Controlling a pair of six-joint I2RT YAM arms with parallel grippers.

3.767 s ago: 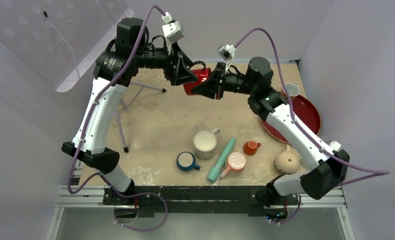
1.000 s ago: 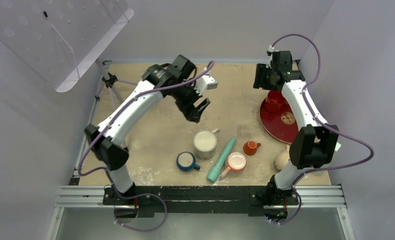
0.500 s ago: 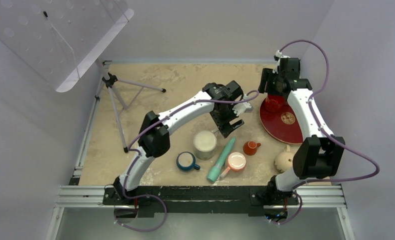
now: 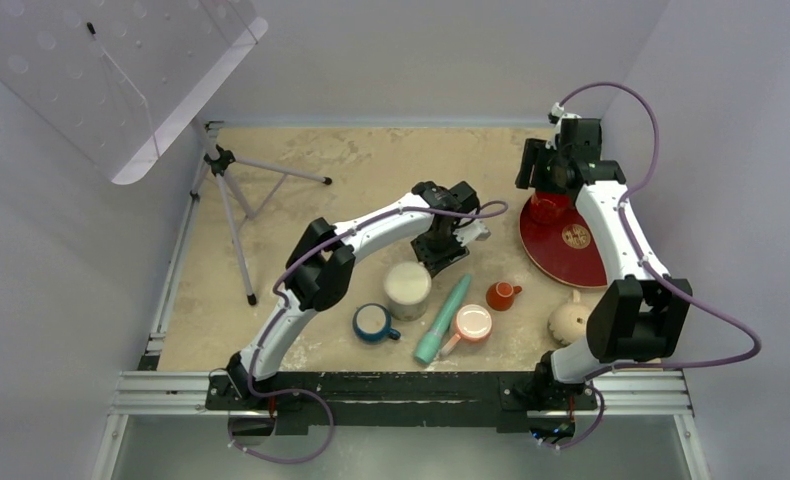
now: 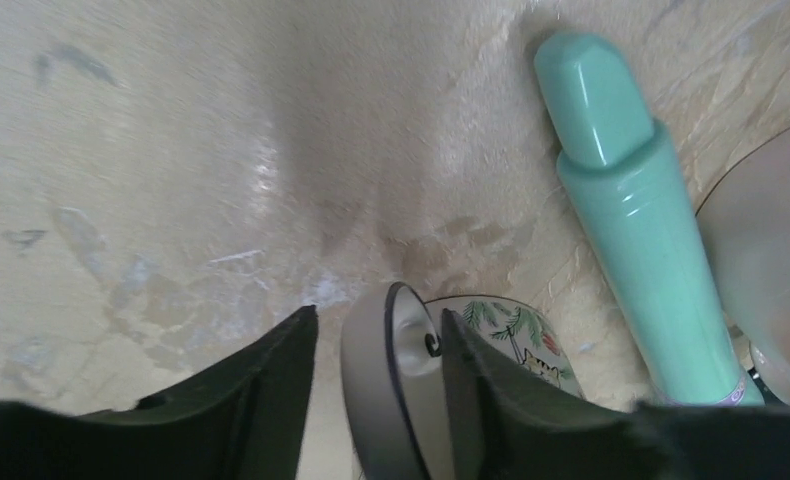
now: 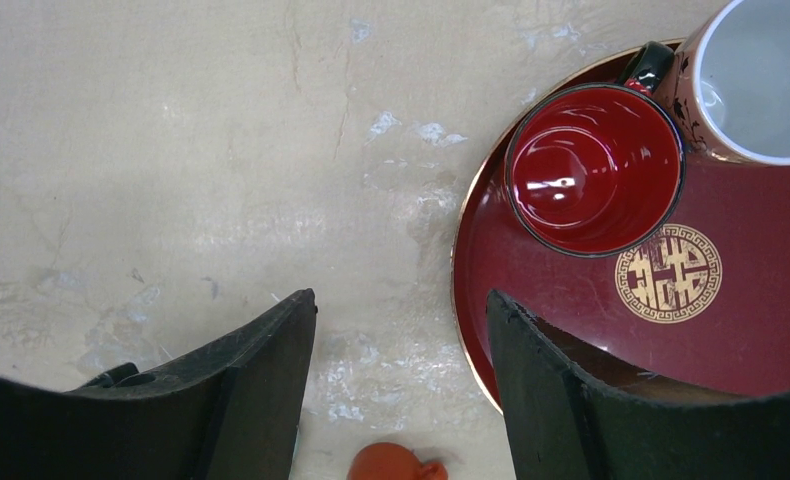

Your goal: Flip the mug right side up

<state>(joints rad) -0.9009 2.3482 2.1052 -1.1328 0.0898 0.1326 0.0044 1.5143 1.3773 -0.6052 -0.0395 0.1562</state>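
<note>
A rounded beige teapot stands upright at the table's front right, beside the right arm's elbow, with neither gripper near it. My left gripper [image 4: 441, 254] is low behind a tall white mug [image 4: 409, 285]. In the left wrist view its jaws [image 5: 379, 320] stand round that mug's grey handle [image 5: 371, 400]. The right finger touches the handle and a narrow gap shows on the left. My right gripper [image 4: 544, 172] hangs open and empty above the table's back right [image 6: 401, 300].
A dark red tray [image 4: 571, 255] holds a red cup [image 6: 596, 165] and a white-lined mug [image 6: 756, 75]. A teal tube [image 4: 443, 318], a blue cup [image 4: 373, 322], a pink-lined cup [image 4: 471, 323] and a small orange cup [image 4: 501, 294] lie near the front. A tripod [image 4: 233, 200] stands at the left.
My left arm swung from the back centre over to the tall white mug and came down, its jaws narrowing round the handle. The right arm has come over from the back centre and down above the tray.
</note>
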